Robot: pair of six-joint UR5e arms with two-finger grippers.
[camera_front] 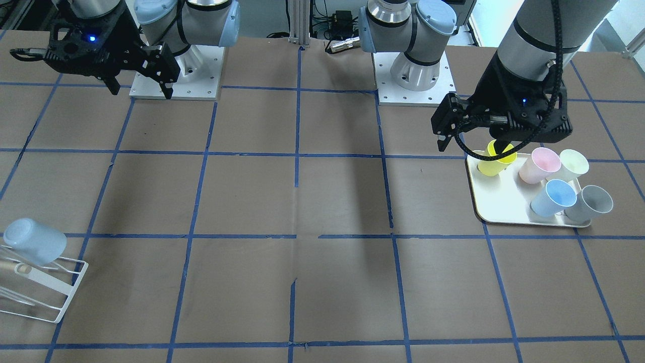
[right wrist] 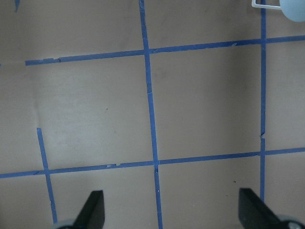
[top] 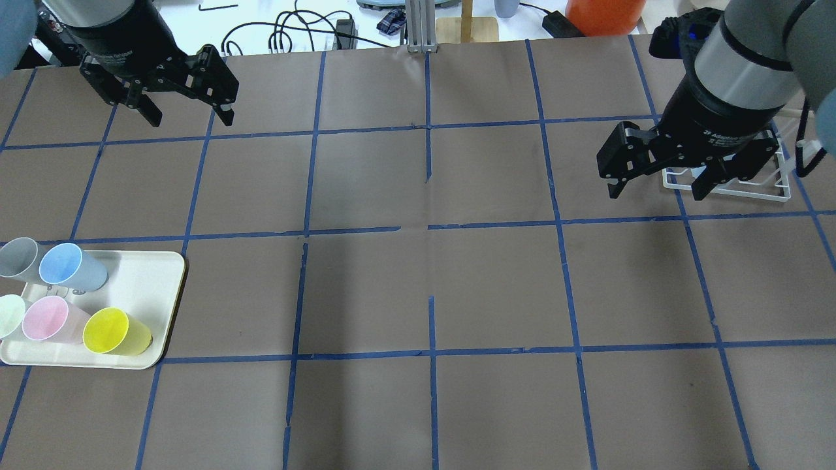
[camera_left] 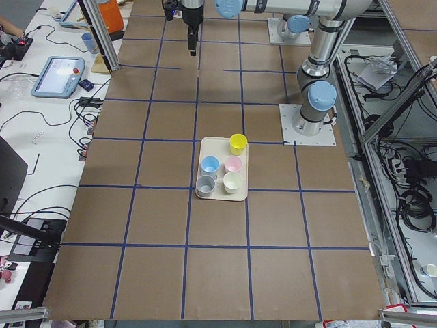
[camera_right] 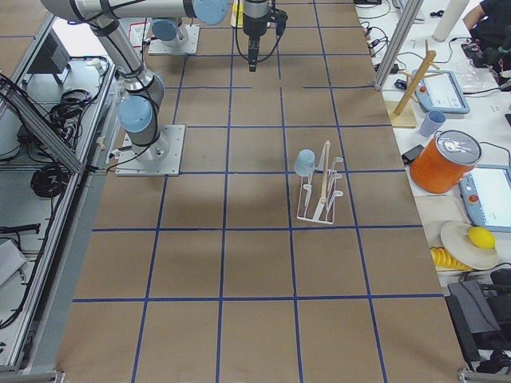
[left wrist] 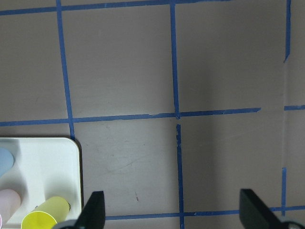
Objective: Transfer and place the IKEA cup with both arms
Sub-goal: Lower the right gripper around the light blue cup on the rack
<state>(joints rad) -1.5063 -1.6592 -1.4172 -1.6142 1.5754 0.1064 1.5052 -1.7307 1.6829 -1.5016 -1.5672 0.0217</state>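
Two look-alike pale blue IKEA cups show. One [camera_front: 553,197] stands in the cream tray [camera_front: 496,201], also seen from overhead [top: 72,266]. The other [camera_front: 35,241] sits upside down on the white wire rack [camera_front: 55,297] and shows in the exterior right view [camera_right: 304,163]. I cannot tell which is the task's cup. My left gripper [camera_front: 471,143] hangs open and empty, raised high off to the side of the tray; its fingers [left wrist: 95,210] frame bare table. My right gripper [top: 656,192] is open and empty, raised beside the rack [top: 725,186].
The tray also holds pink [top: 51,318], pale green [top: 10,313] and grey [top: 19,256] cups. The two arm bases [camera_front: 176,75] stand at the table's back edge. Blue tape lines grid the brown table [top: 424,294]. Clutter lies beyond the far edge.
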